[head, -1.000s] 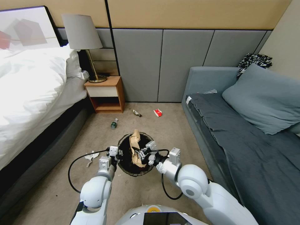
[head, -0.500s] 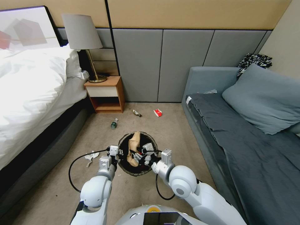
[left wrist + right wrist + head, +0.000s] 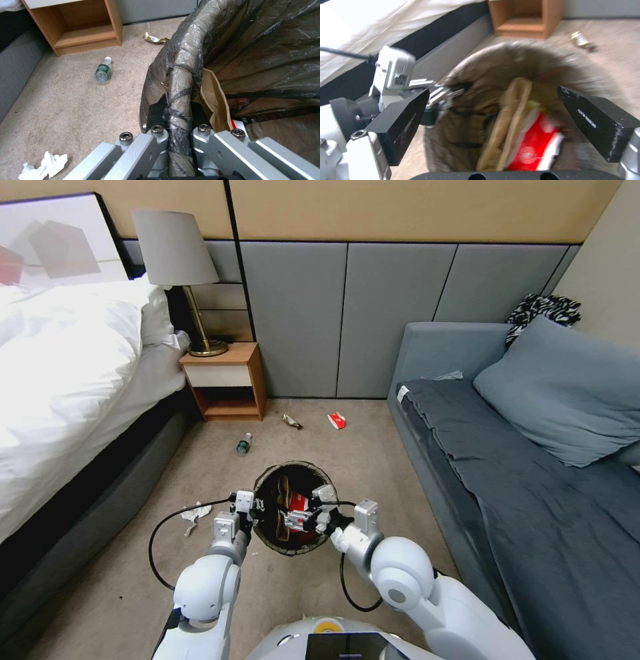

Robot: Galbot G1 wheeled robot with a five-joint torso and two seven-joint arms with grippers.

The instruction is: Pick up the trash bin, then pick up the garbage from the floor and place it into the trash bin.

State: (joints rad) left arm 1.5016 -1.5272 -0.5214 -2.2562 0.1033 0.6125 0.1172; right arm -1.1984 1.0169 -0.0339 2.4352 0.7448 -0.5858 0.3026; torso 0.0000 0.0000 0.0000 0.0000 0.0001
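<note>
**Paper bag inside the lined bin, right gripper spread above it**

The small round trash bin with a dark plastic liner (image 3: pixel 291 508) is held just in front of the robot, above the beige carpet (image 3: pixel 333 447). The left gripper (image 3: pixel 175 140) is clamped on the bin's left rim, its metal fingers (image 3: pixel 156 136) pinching the liner-wrapped edge between them. The right gripper (image 3: pixel 493 120) hovers over the bin's mouth from the right side, its two black pads (image 3: pixel 403 120) wide apart and holding nothing.

Inside the bin, a crumpled brown paper bag (image 3: pixel 508 117) stands on edge against the left inner wall, and a red-and-white packet (image 3: pixel 533 145) lies just beside it on the right, touching it.

More litter lies on the carpet. A clear plastic bottle with a green label (image 3: pixel 244 444) lies on its side beyond the bin to the left, near the wooden bedside cabinet (image 3: pixel 227 380). A crumpled yellowish snack wrapper (image 3: pixel 291 421) lies farther off, near the grey wall panels, with a second red-and-white packet (image 3: pixel 337 421) to its right, close to the grey sofa (image 3: pixel 480 447). A crumpled white tissue (image 3: pixel 193 515) lies on the near left, beside the left arm's black cable and near the bed with white bedding (image 3: pixel 67 373)
</note>
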